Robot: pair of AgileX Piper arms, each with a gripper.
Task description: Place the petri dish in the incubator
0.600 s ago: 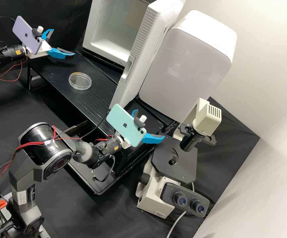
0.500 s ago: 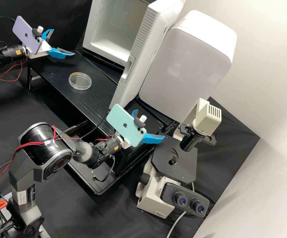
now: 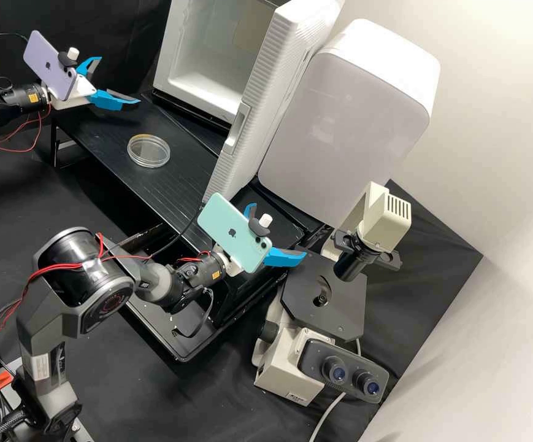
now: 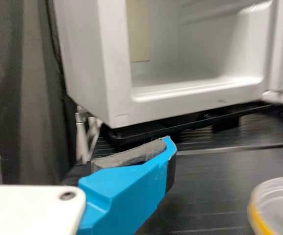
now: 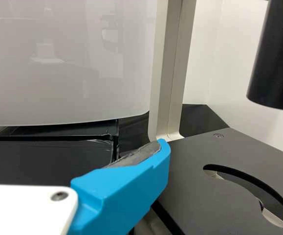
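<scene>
On the black table [image 3: 180, 184], a little ahead of and below the left jaws: the petri dish [image 3: 148, 150], clear, lying flat, touched by neither finger. Left jaws spread wide, gripping nothing, hanging above the table's far end. Beyond them, the white incubator [image 3: 177, 49], its door [image 3: 260, 104] swung open, its chamber facing the jaws.

From the left wrist: one blue finger [image 4: 131, 191] with its grey pad, the incubator's lower lip straight ahead. Off to one side, a slice of the dish [image 4: 277, 208], its yellowish rim plain at this range.

Right jaws well apart from the dish, likewise wide open and empty, hovering just past the door's lower corner, above the edge of the microscope [image 3: 291, 362]. Spread between these fingers plain from the high view.

From the right wrist: one blue finger [image 5: 131, 186] close above the black slotted stage [image 5: 219, 161]. A dark cylinder [image 5: 278, 54] hanging to one side. Ahead, the glossy white front of a second cabinet [image 5: 68, 58].
</scene>
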